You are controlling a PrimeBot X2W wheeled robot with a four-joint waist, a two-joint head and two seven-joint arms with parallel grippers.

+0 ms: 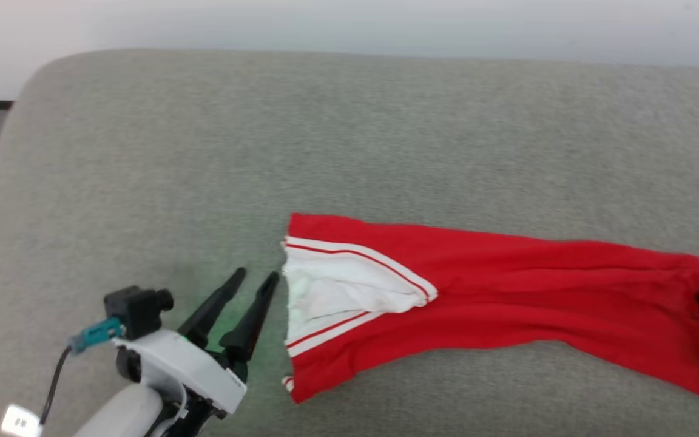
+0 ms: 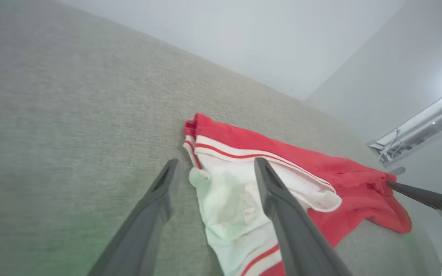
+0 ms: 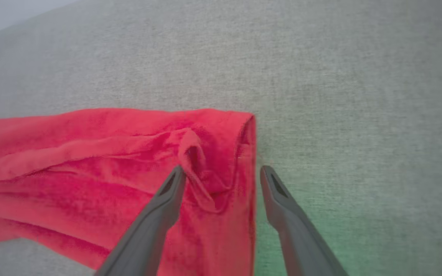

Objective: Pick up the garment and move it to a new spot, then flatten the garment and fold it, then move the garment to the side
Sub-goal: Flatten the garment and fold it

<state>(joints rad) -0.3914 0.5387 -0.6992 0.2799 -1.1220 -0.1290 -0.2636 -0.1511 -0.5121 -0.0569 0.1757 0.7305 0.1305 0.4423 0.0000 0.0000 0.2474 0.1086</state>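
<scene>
1. The garment point(image 1: 507, 297) lies on the grey cushion point(image 1: 204, 152), on the part near me. It is stretched long from my left to my right.
2. At its left end the white inside shows, with striped trim around it. The rest is red and wrinkled.
3. My left arm point(image 1: 143, 400) comes in from the lower left of the head view, and its fingers point up and to the right.
4. My left claw point(image 1: 256, 274) is just beside the left end of the garment. Its jaws are apart and hold nothing.
5. My right claw point(image 3: 223, 170) is at the right end of the garment. Its jaws are also apart and grip nothing.
6. One right finger is over the red cloth and the other over the bare cushion, so the edge of the garment is between them. I cannot tell if they touch the cloth.
</scene>
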